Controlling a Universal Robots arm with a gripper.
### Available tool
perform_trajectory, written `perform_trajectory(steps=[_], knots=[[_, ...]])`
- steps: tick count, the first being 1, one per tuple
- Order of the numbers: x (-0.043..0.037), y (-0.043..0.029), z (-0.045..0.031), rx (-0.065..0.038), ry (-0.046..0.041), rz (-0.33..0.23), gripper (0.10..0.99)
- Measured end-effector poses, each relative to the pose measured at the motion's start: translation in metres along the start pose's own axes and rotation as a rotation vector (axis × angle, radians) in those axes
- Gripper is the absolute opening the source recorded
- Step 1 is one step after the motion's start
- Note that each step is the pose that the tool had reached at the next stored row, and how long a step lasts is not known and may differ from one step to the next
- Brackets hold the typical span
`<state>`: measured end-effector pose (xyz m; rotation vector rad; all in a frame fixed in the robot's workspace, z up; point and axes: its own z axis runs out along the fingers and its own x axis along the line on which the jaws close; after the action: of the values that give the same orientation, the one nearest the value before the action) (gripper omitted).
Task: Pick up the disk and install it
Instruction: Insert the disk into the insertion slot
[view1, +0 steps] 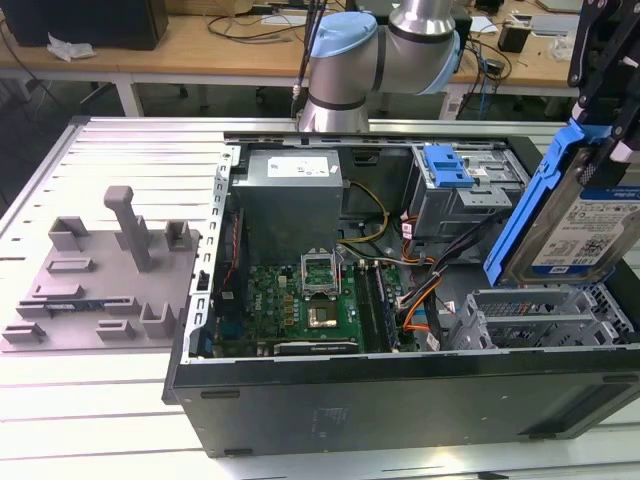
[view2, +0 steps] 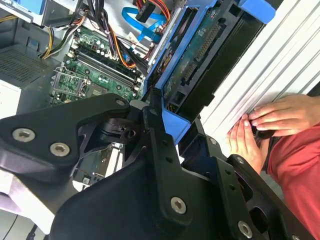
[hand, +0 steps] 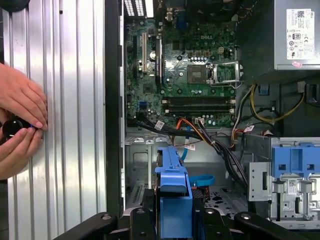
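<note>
Pinching the disk (view1: 585, 225) by its blue frame in the gripper (hand: 173, 217), upright, raised over the open computer case (view1: 400, 395); pickup done, seating in a bay not yet done

Alu table (view1: 120, 150) — PC case (view1: 400, 400), fixture (view1: 100, 285)

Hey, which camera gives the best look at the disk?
The exterior view: the disk hangs above the case, labelled face and blue frame plain. The second wrist view shows its underside, the first wrist view its blue edge end-on.
</note>
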<state>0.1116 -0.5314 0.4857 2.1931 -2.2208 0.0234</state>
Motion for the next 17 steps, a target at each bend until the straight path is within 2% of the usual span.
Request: perform_trajectory(steps=[17], knots=[[-0.0001, 0.0003, 0.0008, 0.0, 0.0001, -0.017, 0.365]])
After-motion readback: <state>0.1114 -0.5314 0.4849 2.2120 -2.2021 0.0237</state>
